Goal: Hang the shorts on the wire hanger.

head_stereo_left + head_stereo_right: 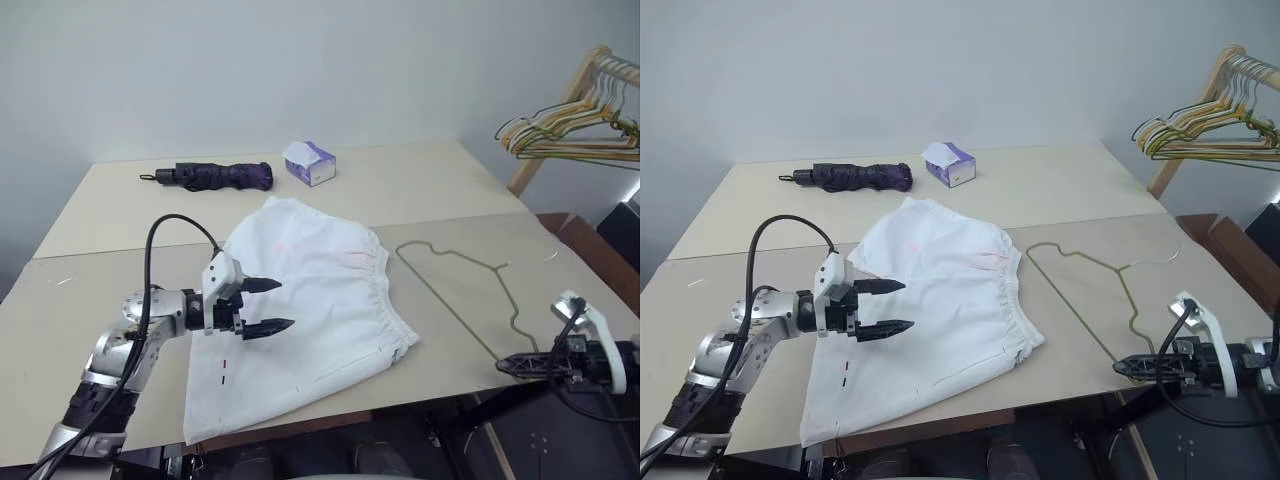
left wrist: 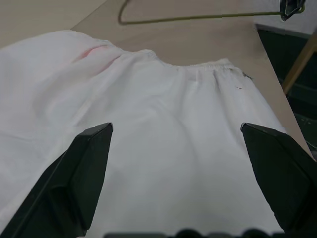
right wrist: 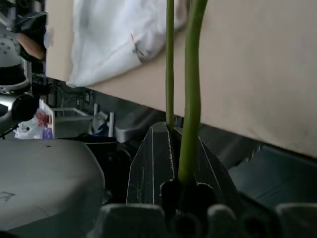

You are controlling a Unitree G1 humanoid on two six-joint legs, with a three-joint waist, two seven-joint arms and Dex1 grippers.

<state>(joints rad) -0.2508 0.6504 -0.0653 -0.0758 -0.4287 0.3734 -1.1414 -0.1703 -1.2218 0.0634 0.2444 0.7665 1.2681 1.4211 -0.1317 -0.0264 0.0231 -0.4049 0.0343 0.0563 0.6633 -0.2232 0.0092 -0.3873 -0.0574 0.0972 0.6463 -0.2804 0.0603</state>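
The place looked like a plain test room set up for laundry chores rather than a lived-in home. A bare white wall (image 1: 330, 70) stood behind a pale beige desk (image 1: 420, 185) made of two joined boards. On it lay household odds: a folded dark umbrella (image 1: 212, 176) and a tissue box (image 1: 309, 162). A wooden rack (image 1: 560, 110) beside the desk carried a bunch of wire hangers (image 1: 570, 135).

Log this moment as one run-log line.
left pincer: open, over shorts | right pincer: shut on wire hanger at table front edge | shorts: flat, unhung
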